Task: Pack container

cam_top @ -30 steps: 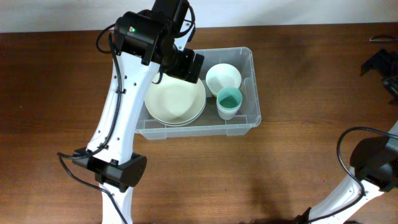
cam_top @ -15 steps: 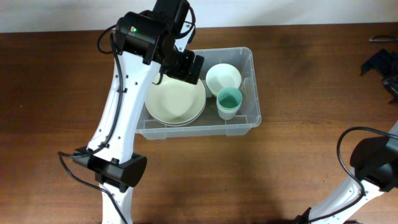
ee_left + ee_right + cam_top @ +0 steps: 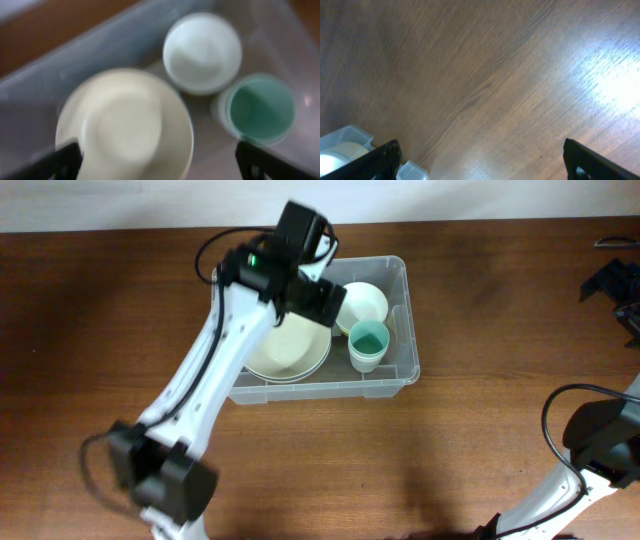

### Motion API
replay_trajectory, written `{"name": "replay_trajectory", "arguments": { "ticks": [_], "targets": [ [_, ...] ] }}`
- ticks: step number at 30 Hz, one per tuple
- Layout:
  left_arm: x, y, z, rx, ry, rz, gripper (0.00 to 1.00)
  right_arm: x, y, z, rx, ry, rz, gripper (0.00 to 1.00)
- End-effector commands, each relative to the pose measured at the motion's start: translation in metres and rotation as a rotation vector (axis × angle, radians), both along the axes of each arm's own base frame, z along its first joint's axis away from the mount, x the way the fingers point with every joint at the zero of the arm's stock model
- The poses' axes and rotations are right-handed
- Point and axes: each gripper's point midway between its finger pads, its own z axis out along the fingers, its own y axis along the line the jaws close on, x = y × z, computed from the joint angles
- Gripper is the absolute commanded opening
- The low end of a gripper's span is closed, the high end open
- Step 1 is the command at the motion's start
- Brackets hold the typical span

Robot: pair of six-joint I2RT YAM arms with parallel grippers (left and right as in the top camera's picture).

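container (image 3: 398, 372): one bowl (image 3: 360, 304), one cup (image 3: 367, 343)

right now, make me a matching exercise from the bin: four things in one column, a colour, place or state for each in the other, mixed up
1 plate
2 bowl
3 cup
4 left gripper

a green inside
b open, above the container
c cream, the widest dish
d white, in the far right corner

Pairs: 1-c, 2-d, 3-a, 4-b
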Motion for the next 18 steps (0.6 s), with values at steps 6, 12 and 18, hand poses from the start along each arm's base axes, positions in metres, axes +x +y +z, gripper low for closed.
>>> {"name": "replay_trajectory", "arguments": {
  "ticks": [6,12,18],
  "targets": [
    [-0.04,0.065,-0.008,-0.05,-0.216,0.046,0.99,0.0,0.002,0.001,0.0,-0.002,0.01,0.99],
    [-0.059,0.113,-0.023,-0.177,-0.419,0.121,0.99,0.0,0.002,0.001,0.0,-0.002,0.01,0.99],
    [-0.098,0.141,-0.016,-0.264,-0.686,0.146,0.99,0.0,0.002,0.001,0.0,-0.002,0.01,0.99]
  ]
}}
